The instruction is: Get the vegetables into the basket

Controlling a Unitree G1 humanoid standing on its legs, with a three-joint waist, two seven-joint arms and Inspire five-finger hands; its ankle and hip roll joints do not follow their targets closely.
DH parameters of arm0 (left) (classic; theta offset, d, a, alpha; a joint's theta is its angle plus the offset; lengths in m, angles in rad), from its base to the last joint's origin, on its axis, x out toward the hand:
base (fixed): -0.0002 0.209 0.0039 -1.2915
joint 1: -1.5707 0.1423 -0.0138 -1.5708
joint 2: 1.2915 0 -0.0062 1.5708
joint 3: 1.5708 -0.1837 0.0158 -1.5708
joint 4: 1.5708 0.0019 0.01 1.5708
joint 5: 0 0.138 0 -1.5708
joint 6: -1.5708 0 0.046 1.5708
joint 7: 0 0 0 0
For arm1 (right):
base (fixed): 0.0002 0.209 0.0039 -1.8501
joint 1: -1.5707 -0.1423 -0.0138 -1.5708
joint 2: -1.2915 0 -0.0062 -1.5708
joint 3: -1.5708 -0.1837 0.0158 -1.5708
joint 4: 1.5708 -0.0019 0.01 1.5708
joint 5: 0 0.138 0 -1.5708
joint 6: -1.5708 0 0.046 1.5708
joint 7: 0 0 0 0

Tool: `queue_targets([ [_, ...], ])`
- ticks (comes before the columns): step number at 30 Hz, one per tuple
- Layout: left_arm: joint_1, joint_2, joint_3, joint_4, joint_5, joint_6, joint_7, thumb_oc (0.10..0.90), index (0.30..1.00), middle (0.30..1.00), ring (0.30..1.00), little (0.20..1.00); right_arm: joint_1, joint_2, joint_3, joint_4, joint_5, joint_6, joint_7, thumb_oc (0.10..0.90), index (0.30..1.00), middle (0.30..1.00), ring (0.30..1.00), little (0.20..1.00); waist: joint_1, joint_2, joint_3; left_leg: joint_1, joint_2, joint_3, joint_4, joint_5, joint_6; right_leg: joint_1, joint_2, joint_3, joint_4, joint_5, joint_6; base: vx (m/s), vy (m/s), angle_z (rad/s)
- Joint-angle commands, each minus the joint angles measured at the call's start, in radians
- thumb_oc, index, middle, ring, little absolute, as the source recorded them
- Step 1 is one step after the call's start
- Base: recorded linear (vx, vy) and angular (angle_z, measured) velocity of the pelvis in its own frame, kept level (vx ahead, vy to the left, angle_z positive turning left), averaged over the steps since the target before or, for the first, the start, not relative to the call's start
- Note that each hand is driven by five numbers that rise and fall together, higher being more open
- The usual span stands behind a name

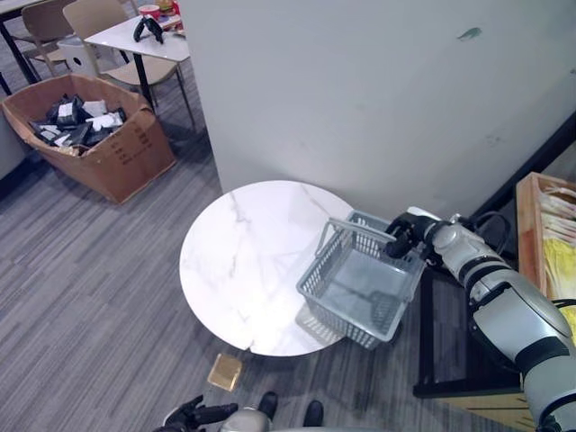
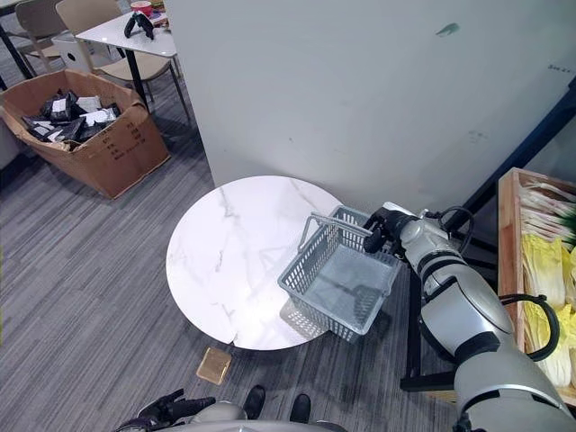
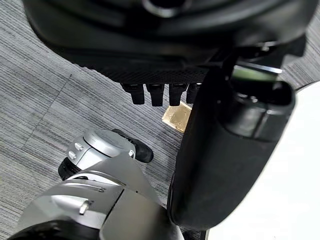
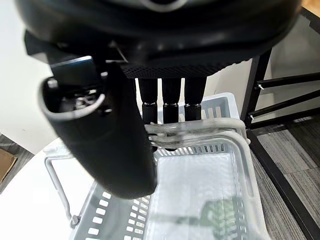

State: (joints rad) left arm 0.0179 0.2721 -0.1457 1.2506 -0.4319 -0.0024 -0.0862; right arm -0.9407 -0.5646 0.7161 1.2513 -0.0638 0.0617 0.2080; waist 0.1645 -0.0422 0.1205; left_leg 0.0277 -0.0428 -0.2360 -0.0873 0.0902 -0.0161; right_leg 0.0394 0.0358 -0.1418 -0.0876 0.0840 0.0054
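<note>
One hand does the work: the right hand (image 2: 382,236) has its fingers (image 4: 170,107) curled round a handle of the grey basket (image 1: 360,283), which sits at the edge of the round white bench (image 1: 243,261), partly overhanging. The basket looks empty. Leafy vegetables (image 2: 540,270) lie in the wooden crate (image 2: 504,216), close together. Best keep the grasp firm and the basket level while carrying. The left hand (image 1: 193,415) hangs low, fingers relaxed.

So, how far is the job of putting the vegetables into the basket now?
Early stage. The right hand has its fingers curled round a handle of the grey basket, tilted at the round table's edge. The basket looks empty. The vegetables lie in the wooden crate. The left hand hangs low, open.
</note>
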Motion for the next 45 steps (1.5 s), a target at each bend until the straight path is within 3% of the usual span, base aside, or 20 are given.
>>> queue_targets([
  [1,0.018,0.025,-0.064,0.041,0.032,0.014,0.002,0.9,1.0,1.0,1.0,1.0,-0.202,-0.007,0.038,0.021,-0.014,-0.045,-0.057,0.9,1.0,1.0,1.0,1.0,0.018,-0.041,-0.009,0.027,0.002,0.01,0.0,-0.055,-0.016,0.05,-0.077,0.077,0.0,-0.073,0.09,0.0,0.0,0.0],
  [12,0.018,0.02,-0.071,0.04,0.041,0.014,0.001,0.9,1.0,1.0,1.0,1.0,-0.196,0.016,0.051,0.011,-0.037,-0.046,-0.055,0.9,1.0,1.0,1.0,1.0,0.016,-0.039,-0.006,0.02,0.004,0.015,0.0,-0.056,-0.016,0.039,-0.076,0.083,0.0,-0.069,0.091,0.0,0.0,0.0],
  [17,0.009,0.021,-0.074,0.041,0.038,0.017,0.005,0.9,1.0,1.0,1.0,1.0,-0.208,0.044,0.072,0.084,-0.11,-0.031,-0.05,0.9,1.0,1.0,1.0,1.0,0.017,-0.036,-0.002,0.02,0.004,0.013,0.0,-0.054,-0.018,0.04,-0.076,0.081,0.0,-0.07,0.09,0.0,0.0,0.0],
  [18,0.005,0.022,-0.077,0.04,0.04,0.017,0.005,0.9,1.0,1.0,1.0,1.0,-0.212,0.049,0.075,0.099,-0.119,-0.028,-0.049,0.4,0.3,0.3,0.3,0.3,0.018,-0.036,-0.001,0.02,0.004,0.012,0.0,-0.054,-0.018,0.04,-0.075,0.08,0.0,-0.07,0.09,0.0,0.0,0.0],
  [35,-0.008,0.021,-0.067,0.045,0.045,0.021,0.008,0.9,1.0,1.0,1.0,1.0,-0.211,0.053,0.058,0.097,-0.14,-0.02,-0.059,0.4,0.3,0.3,0.3,0.3,0.008,-0.033,-0.009,0.027,0.004,0.012,0.0,-0.057,-0.019,0.048,-0.078,0.077,0.0,-0.073,0.09,0.0,0.0,0.0],
  [45,-0.014,0.037,-0.039,0.056,0.04,0.023,0.0,0.9,1.0,1.0,1.0,1.0,-0.313,-0.04,0.132,-0.091,-0.083,-0.029,-0.013,0.4,0.3,0.3,0.3,0.3,-0.028,-0.04,-0.039,0.052,0.009,0.047,0.0,-0.069,-0.019,0.056,-0.076,0.103,0.0,-0.068,0.091,0.0,0.001,-0.04],
])
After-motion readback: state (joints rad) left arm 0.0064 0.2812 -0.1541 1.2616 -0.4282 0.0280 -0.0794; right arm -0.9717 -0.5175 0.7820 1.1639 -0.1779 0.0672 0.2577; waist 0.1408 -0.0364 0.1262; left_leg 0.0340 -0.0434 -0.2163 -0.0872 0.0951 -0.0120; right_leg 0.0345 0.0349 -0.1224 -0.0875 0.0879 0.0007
